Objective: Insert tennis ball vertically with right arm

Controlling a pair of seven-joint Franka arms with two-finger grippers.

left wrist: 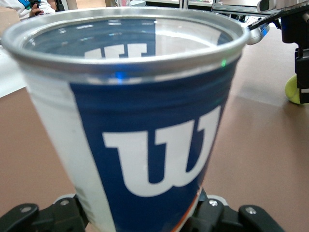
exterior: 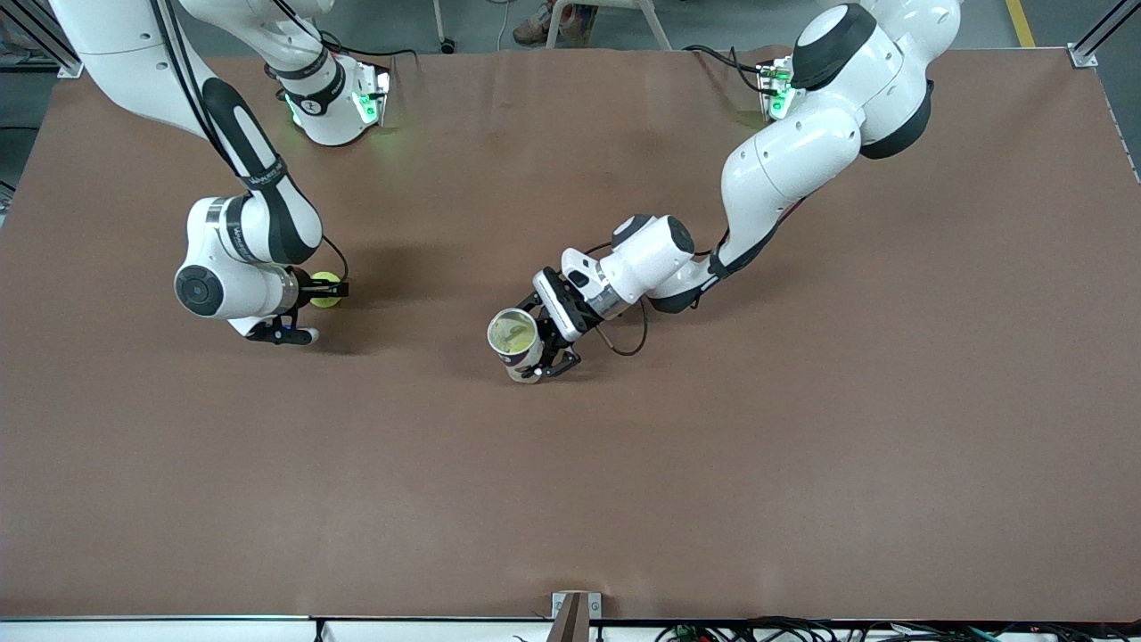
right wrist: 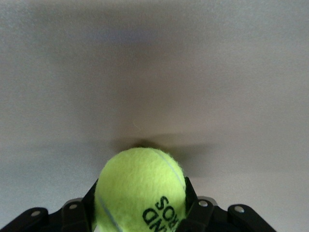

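Observation:
A yellow-green tennis ball sits low at the brown table, toward the right arm's end. My right gripper is shut on it. In the right wrist view the black fingers press both sides of the tennis ball. My left gripper is shut on a blue-and-white ball can near the table's middle. The can stands slightly tilted, its open silver-rimmed mouth up. The can fills the left wrist view, with my left gripper round its lower part. The tennis ball shows at that view's edge.
The brown table stretches wide on the side nearer the front camera. A black cable loops beside the left wrist. Both arm bases with green lights stand along the table's edge farthest from the camera.

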